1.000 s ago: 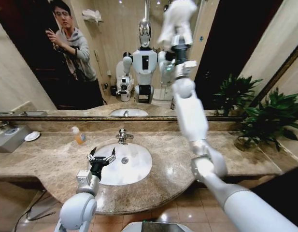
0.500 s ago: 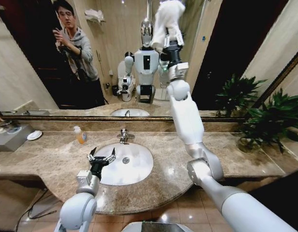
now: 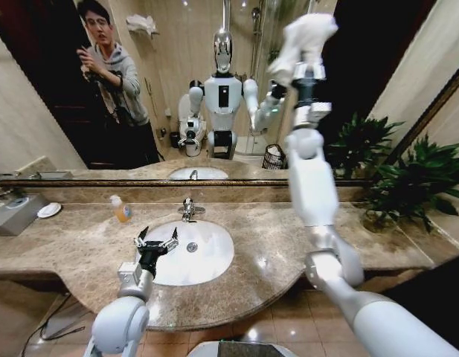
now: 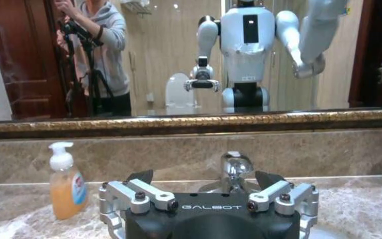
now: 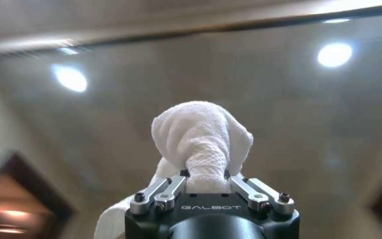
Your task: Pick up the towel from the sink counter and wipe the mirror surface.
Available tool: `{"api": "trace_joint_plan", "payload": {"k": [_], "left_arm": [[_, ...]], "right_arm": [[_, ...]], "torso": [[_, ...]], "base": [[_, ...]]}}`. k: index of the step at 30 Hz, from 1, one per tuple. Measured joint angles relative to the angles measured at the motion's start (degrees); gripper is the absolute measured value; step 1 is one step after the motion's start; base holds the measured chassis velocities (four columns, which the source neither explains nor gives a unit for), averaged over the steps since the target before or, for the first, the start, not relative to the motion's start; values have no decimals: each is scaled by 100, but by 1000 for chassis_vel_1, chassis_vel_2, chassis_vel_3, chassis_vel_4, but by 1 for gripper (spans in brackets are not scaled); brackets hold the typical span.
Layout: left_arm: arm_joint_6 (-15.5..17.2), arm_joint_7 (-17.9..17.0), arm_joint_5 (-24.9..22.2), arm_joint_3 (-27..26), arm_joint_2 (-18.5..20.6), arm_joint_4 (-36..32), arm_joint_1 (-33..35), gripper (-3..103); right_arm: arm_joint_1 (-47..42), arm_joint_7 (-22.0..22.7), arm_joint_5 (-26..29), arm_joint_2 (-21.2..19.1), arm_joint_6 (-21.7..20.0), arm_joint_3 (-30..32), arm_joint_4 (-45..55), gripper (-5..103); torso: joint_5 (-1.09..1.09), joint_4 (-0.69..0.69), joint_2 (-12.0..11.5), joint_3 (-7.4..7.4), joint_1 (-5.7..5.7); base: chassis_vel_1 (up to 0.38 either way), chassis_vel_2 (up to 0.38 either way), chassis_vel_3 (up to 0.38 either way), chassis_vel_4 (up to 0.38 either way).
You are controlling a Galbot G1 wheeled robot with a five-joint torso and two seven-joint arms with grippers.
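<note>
High against the mirror surface (image 3: 177,89), the right gripper (image 3: 306,68) clamps the towel (image 3: 303,37); left gripper (image 3: 156,244) gapes.

You face a bathroom with beige walls. A potted plant (image 3: 419,182) stands at the far right, a soap bottle (image 3: 120,209) at the left near the faucet (image 3: 188,209). Glossy tan tiles (image 3: 289,327) cover the near floor.

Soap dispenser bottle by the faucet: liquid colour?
Orange liquid in the clear pump-top soap bottle, white pump; clearest in the left wrist view.
</note>
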Motion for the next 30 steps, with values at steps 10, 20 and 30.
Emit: {"api": "trace_joint_plan", "payload": {"k": [10,20,30], "left_arm": [[0,0,0,0,0,0,1,100],[0,0,0,0,0,0,1,100],[0,0,0,0,0,0,0,100]], "right_arm": [[-62,-47,-469,18,495,133,-405,18],[-257,183,-4,-997,589,1432,-430,18],[-602,157,-836,22,1034,1104,-571,18]], "torso": [[3,-7,0,0,-1],[9,-17,0,0,-1],[2,0,1,0,-1]], "base": [[0,0,0,0],[-5,-10,-2,-3],[-3,-5,0,-2]]}}
